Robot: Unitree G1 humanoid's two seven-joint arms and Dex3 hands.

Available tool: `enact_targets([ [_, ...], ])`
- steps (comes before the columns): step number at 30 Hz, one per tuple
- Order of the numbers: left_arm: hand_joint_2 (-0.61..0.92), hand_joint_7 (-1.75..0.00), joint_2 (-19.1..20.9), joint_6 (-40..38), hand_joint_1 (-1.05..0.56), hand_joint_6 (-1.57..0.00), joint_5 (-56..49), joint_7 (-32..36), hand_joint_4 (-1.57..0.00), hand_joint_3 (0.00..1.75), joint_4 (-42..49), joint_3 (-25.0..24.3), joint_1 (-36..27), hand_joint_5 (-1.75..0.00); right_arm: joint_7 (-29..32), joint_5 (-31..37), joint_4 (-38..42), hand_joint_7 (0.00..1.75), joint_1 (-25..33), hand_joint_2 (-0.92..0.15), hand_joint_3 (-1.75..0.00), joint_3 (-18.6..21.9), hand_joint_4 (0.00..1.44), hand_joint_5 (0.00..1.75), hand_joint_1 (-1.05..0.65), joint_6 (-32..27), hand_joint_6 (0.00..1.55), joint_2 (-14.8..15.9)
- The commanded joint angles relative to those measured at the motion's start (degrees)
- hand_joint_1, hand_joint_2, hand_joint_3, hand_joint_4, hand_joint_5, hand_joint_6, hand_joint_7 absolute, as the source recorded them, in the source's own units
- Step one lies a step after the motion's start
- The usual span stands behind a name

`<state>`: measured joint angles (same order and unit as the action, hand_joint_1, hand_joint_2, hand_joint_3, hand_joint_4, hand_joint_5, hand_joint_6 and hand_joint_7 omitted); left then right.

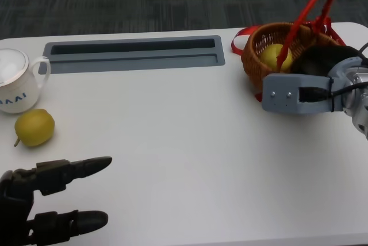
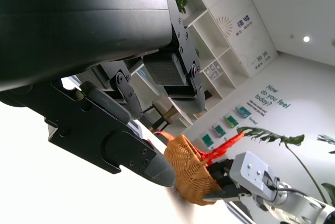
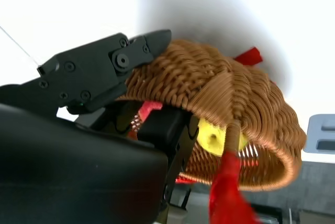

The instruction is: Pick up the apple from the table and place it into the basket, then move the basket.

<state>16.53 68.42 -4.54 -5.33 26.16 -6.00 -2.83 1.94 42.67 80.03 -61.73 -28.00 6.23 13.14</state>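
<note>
here the right robot hand grips the basket holding the apple; left robot hand released.

Only a yellow patch of the apple shows inside the basket at the table's far right corner; wicker wall, red handle and right hand cover the rest. That hand's fingers go out of sight behind the rim in the head view, and the right forearm is cut off by the picture's right edge. In the right wrist view the basket's outer wall hides part of its inside and part of the yellow apple. At the table's left edge the mug is cropped. The left hand at the near left corner is cut by the frame's lower left corner. The background shelves in the left wrist view are large enough to make out.
</note>
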Motion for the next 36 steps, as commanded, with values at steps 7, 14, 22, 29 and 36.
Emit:
enact_targets([
  [7,0.71,0.0,1.7,-1.9,-0.57,-0.93,1.9,-1.8,-1.03,0.0,-0.5,0.6,0.6,0.0,-1.4,-2.2,-0.1,0.0,0.8,-0.81,0.0,2.6,0.49,0.0,-0.73,2.6,0.44,2.4],
  [14,0.71,0.0,1.5,-2.3,-0.57,-0.93,1.5,-2.0,-1.03,0.0,0.1,0.9,1.6,0.0,0.0,-0.5,-0.3,0.0,0.5,-0.78,0.0,1.1,0.31,0.0,-0.84,4.4,0.27,2.8],
  [22,0.71,0.0,1.1,-1.7,-0.58,-0.93,0.9,-2.0,-1.04,0.0,2.0,1.5,4.3,-0.01,-3.7,-6.5,-1.1,0.0,-0.5,-0.78,0.0,6.4,0.22,0.02,-0.88,9.4,0.22,3.5],
  [29,0.71,-0.01,1.2,-1.8,-0.56,-0.94,1.6,-2.5,-1.04,0.0,2.8,2.4,5.3,-0.01,-5.1,-8.8,-2.0,0.0,-0.2,-0.76,0.0,8.1,0.28,0.02,-0.85,15.1,0.21,4.7],
  [36,0.71,-0.01,1.0,-1.4,-0.56,-0.95,1.6,-2.6,-1.06,0.0,3.2,2.6,5.6,-0.01,-6.4,-9.3,-2.5,0.0,-0.6,-0.8,-0.01,8.2,0.19,0.0,-0.99,16.8,0.18,6.0],
])
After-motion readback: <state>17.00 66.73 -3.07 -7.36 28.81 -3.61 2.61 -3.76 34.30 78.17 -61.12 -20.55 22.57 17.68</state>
